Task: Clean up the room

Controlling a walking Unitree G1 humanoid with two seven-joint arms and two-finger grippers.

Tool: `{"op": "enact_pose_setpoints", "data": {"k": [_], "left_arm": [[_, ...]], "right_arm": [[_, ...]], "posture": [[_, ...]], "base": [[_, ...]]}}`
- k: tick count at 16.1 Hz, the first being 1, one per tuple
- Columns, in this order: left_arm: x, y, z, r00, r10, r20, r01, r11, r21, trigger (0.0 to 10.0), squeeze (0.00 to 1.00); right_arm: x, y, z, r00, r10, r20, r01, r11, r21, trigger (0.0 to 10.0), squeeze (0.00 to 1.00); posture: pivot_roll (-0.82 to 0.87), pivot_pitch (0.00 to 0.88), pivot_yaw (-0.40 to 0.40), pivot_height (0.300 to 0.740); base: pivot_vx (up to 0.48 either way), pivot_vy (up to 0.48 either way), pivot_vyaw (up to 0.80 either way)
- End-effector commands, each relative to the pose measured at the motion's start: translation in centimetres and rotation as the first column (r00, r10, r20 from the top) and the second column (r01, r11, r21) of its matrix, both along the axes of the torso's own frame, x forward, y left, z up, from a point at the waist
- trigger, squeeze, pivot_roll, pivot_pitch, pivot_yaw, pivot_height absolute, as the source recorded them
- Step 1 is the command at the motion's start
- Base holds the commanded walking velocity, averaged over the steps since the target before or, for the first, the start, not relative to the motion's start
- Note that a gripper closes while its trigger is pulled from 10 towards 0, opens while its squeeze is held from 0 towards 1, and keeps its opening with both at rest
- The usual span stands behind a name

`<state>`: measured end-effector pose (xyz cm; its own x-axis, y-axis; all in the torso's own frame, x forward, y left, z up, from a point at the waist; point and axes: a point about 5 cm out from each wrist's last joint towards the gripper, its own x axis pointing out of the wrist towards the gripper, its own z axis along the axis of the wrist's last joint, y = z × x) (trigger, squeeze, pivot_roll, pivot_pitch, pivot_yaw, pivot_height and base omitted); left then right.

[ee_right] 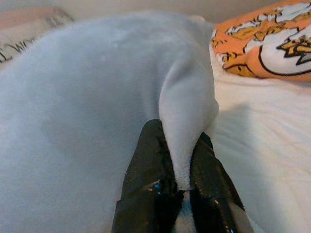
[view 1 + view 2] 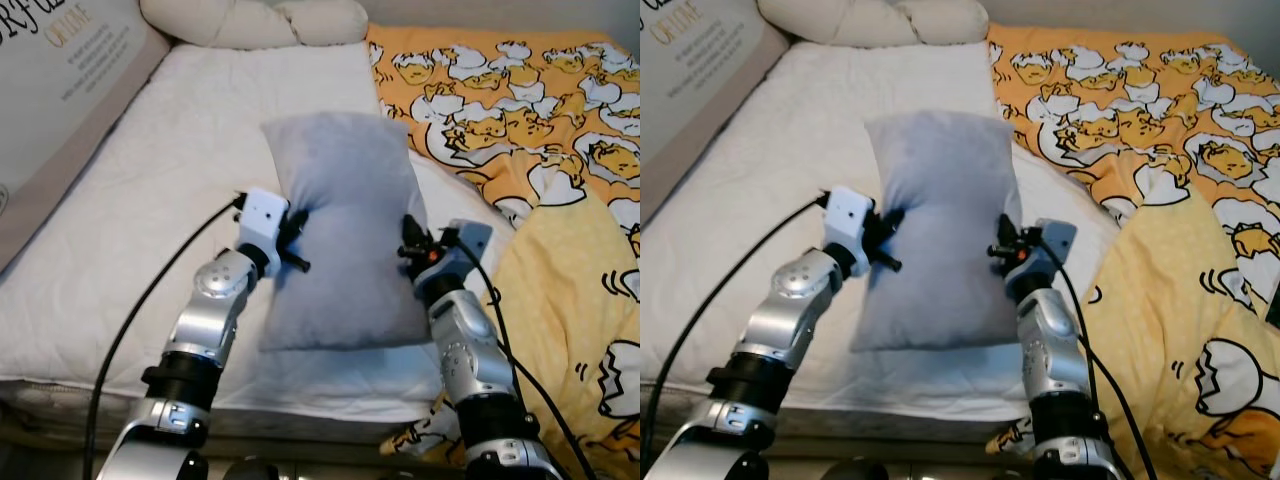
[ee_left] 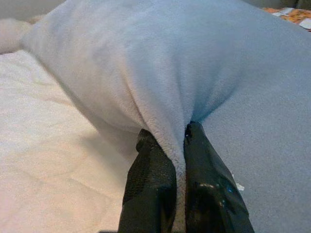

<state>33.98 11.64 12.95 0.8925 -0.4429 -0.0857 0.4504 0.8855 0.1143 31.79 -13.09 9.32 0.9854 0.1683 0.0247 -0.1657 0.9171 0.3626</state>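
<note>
A grey pillow (image 2: pixel 345 225) is held lengthwise above the white sheet (image 2: pixel 150 220) of the bed, just beside the orange duvet (image 2: pixel 530 130). The left gripper (image 3: pixel 177 145) pinches a fold of fabric on the pillow's left edge, jaws closed tight on it. The right gripper (image 1: pixel 182 155) does the same on the right edge, its fingers clamped around a bunched ridge. A cream cushion (image 2: pixel 255 20) sits at the head of the bed, and a printed board (image 2: pixel 60 80) leans along the left side.
</note>
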Motion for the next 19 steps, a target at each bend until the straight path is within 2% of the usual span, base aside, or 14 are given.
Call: {"op": "enact_pose_setpoints", "data": {"k": [1,4,12,15,19], "left_arm": [[0.28,1.1,0.92,0.997,0.053,0.048,-0.053,0.998,0.014,10.0,0.0],[0.59,1.25,1.3,0.997,0.062,0.054,-0.064,0.998,0.028,10.0,0.0],[0.94,1.26,1.63,0.995,0.078,0.064,-0.08,0.996,0.042,10.0,0.0],[0.83,1.75,1.31,0.994,0.098,0.056,-0.101,0.993,0.055,10.0,0.0],[0.58,2.01,1.1,0.993,0.104,0.057,-0.108,0.991,0.079,10.0,0.0]], "right_arm": [[0.26,-0.57,0.57,0.999,-0.036,0.006,0.036,0.999,-0.01,10.0,0.0],[0.24,-0.95,0.8,0.998,-0.062,0.006,0.062,0.998,0.003,10.0,0.0],[0.55,-0.8,1.04,0.997,-0.071,-0.01,0.071,0.997,0.009,10.0,0.0],[0.59,-0.45,0.66,0.998,-0.052,-0.039,0.051,0.998,-0.024,10.0,0.0],[0.78,-0.4,0.42,0.996,-0.058,-0.069,0.059,0.998,0.006,10.0,0.0]], "posture": [[0.03,0.0,0.046,0.74],[0.02,0.0,0.054,0.74],[0.04,0.0,0.04,0.74],[0.05,0.0,0.029,0.74],[0.08,0.0,0.007,0.74]], "base": [[0.0,0.251,-0.46],[0.0,0.399,-0.73],[0.0,0.423,0.0],[0.0,0.429,0.0],[0.0,0.429,0.0]]}}
